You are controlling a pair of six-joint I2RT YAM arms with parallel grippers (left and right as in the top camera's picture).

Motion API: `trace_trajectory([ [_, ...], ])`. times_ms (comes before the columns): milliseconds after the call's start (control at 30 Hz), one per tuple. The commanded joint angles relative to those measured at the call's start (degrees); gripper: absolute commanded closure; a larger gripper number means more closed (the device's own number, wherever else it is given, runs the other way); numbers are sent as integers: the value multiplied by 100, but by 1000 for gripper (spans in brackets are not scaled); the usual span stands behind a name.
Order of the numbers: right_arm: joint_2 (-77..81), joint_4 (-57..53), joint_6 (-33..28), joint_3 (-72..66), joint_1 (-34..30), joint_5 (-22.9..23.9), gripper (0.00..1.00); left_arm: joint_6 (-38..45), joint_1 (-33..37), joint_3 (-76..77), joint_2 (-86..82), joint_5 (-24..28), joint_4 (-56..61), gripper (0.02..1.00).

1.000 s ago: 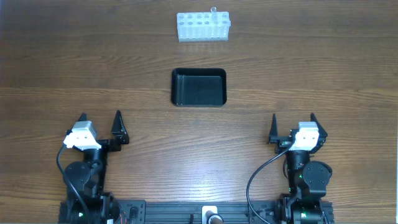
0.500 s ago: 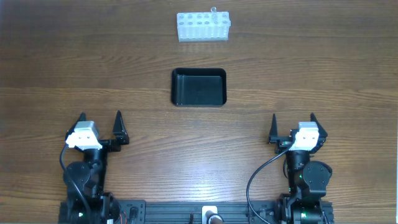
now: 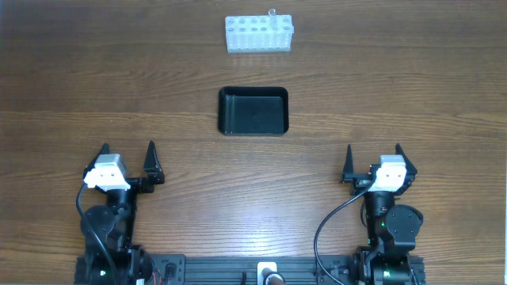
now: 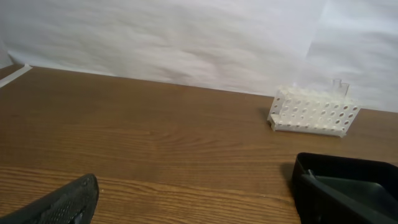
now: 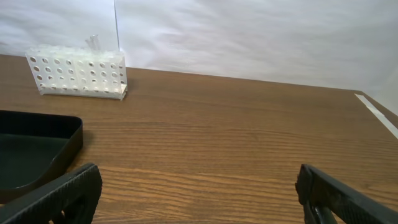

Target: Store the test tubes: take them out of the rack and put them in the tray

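Single clear test tube (image 3: 272, 14) upright at right end of white rack (image 3: 259, 35), top centre of top view. Black tray (image 3: 253, 90) just below rack in frame, apart from it; no tube seen inside.

My left gripper (image 3: 127, 147) lower left, right gripper (image 3: 373, 149) lower right. Both spread wide, holding nothing, well apart from rack.

Risks (my judgement):
- Rack light, unanchored on counter (image 3: 119, 79); skewed pull could tip or drag it.
- Tube smooth, transparent; misjudged pinch or slip likely.
- Drop onto tray wall could crack it.
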Motion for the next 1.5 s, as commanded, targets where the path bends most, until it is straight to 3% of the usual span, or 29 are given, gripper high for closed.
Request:
trace_trajectory([
  [33,-63,7,20,-52,37,-48,7,101,31,-26,-46,-2,-26,20],
  [1033,-61,-39,20,186,37,-50,9,101,31,-26,-44,-2,-26,20],
  [1500,2059,-1987,20,4109,37,-50,7,101,31,-26,-44,-2,-26,23],
])
